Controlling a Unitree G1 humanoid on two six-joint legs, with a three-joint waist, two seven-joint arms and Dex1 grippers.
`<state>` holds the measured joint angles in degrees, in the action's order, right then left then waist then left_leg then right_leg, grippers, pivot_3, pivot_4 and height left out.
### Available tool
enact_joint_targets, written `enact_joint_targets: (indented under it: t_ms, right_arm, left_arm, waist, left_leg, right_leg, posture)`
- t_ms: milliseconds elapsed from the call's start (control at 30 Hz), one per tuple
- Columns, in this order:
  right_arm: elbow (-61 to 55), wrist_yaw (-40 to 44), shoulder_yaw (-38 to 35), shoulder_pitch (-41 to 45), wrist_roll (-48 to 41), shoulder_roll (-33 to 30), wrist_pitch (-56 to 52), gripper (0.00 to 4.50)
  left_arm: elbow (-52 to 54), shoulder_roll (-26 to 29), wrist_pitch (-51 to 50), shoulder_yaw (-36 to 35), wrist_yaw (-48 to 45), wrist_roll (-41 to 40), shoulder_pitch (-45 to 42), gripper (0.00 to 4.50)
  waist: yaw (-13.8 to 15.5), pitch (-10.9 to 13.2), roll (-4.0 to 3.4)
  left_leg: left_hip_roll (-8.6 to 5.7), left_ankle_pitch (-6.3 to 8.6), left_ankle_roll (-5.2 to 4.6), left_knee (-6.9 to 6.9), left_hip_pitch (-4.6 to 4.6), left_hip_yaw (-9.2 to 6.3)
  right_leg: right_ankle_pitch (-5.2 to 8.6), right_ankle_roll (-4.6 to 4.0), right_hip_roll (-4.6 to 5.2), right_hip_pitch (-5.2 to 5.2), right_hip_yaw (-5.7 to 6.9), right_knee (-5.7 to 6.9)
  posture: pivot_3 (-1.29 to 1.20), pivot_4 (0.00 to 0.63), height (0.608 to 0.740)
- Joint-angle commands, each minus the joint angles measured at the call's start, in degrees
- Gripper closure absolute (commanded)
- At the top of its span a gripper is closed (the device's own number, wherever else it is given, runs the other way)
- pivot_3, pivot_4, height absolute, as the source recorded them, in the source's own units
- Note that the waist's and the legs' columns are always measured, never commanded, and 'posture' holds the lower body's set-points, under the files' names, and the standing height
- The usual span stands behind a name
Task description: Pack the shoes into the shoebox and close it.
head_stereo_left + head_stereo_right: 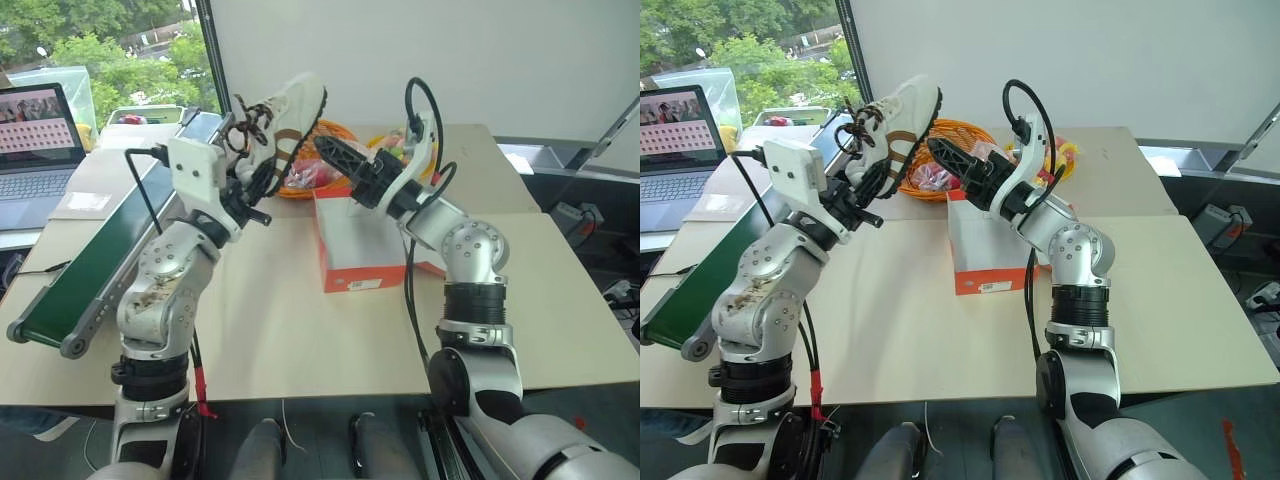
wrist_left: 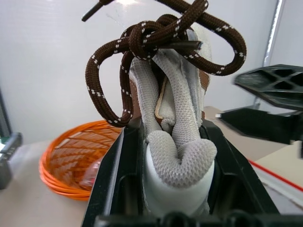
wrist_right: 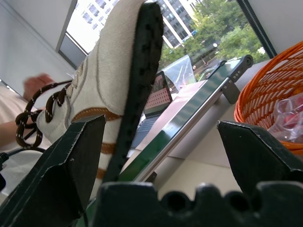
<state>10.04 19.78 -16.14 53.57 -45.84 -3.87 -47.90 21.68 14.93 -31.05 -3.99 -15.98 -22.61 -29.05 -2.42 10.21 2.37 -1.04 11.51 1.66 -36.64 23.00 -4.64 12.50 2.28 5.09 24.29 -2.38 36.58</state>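
One cream shoe [image 1: 292, 112] with dark brown laces [image 2: 142, 42] is held up above the table, toe pointing up and away. My left gripper [image 1: 258, 186] is shut on its heel end, one black finger [image 2: 112, 187] on each side. My right gripper [image 1: 335, 155] is open just to the right of the shoe. In the right wrist view the dark sole [image 3: 142, 71] reaches down between its fingers [image 3: 258, 161], closer to one of them; I cannot tell whether they touch. The orange-red shoebox [image 1: 342, 262] stands open on the table below the right arm, white inside.
A round orange wicker basket [image 1: 322, 168] with wrapped items sits behind the box. A green conveyor belt [image 1: 90, 258] runs along the table's left side, with a laptop [image 1: 38, 140] beyond it. A person's hand [image 3: 39, 84] shows far behind the shoe.
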Motion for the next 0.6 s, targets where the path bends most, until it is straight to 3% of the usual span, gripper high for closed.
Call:
enact_joint_targets:
  t_ms: [33,267,367,600]
  right_arm:
    - [-0.8,0.8,-0.6,2.1,-1.2,-0.1,1.8,0.0]
    - [0.3,1.1,-0.3,3.2,-0.7,-0.2,3.0,0.0]
    - [0.3,1.3,-0.4,3.2,-0.8,-0.2,3.6,0.74]
    - [-0.7,1.4,0.3,2.8,-0.4,-0.5,3.8,3.03]
  left_arm:
    - [3.7,-1.7,0.3,1.1,1.1,-0.6,-0.3,3.2]
    - [4.5,-4.7,-0.2,4.3,2.0,-0.5,0.7,3.2]
    - [5.3,-5.2,-0.7,4.7,2.2,-0.7,1.0,3.23]
    - [6.8,-4.0,-5.9,0.5,2.5,-4.9,0.6,3.23]
  waist:
    - [0.0,0.0,0.0]
    - [-0.2,0.0,-0.01]
    - [-0.2,0.0,-0.01]
    - [-0.3,0.0,-0.03]
  left_leg:
    - [0.0,0.0,0.0,0.0,-0.02,0.0]
    - [0.0,0.0,0.0,0.0,-0.03,0.01]
    - [0.0,0.0,0.0,0.0,-0.01,0.01]
    - [0.0,0.0,-0.01,0.0,-0.03,0.01]
  right_leg:
    - [0.0,0.0,0.0,0.0,0.0,0.01]
    - [0.0,0.0,-0.01,0.0,-0.01,0.03]
    - [0.0,0.0,-0.01,0.0,-0.01,0.01]
    - [0.0,0.0,-0.01,-0.01,-0.01,0.02]
  posture:
    - [0.0,0.15,0.74]
    - [0.0,0.15,0.74]
    - [0.0,0.15,0.74]
    - [0.0,0.15,0.74]
